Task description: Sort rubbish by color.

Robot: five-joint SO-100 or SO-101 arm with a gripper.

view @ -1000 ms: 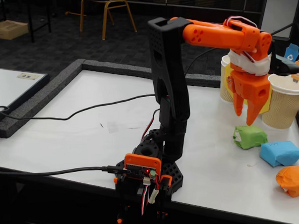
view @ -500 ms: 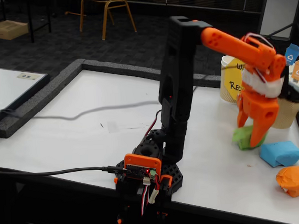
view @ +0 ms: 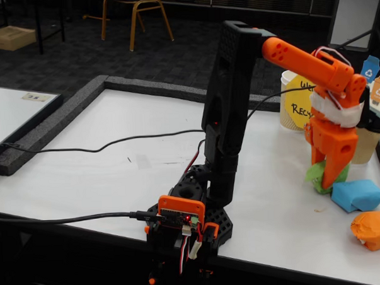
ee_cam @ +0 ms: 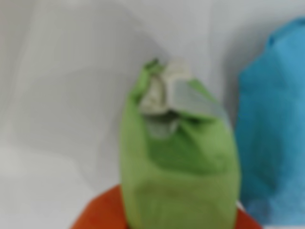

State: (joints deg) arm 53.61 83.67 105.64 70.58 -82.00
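Green lump [ee_cam: 178, 167]: crumpled, paper-wrapped, with a pale taped or torn patch at its top in the wrist view. It fills the centre of that blurred frame, with orange end effector material showing under its lower edge. In the fixed view the green lump [view: 319, 176] stands on the white table [view: 116, 177] near the right edge, mostly hidden behind the orange fingers.

End effector [view: 330, 177]: orange, pointing down, fingers closed in around the green lump with only a narrow spread between them. It appears clamped on the lump, though the soft focus of the wrist view leaves the exact contact unclear.

Blue lump [view: 357, 195]: on the table just beside the green one, to its right in the fixed view. The wrist view shows the blue lump [ee_cam: 274, 143] along the right edge, very near the green, whether touching cannot be told.

Orange lump [view: 374, 229]: on the table near the front right corner, close to the blue lump. Fixed view only.

Also fixed view only: the black and orange arm [view: 229, 109] rising from its base at the front edge; a yellow sign [view: 297, 106] and a beige paper cup [view: 368, 141] behind the end effector; a black cable [view: 83, 149] across the table; a chair [view: 137, 9] on the dark floor beyond.
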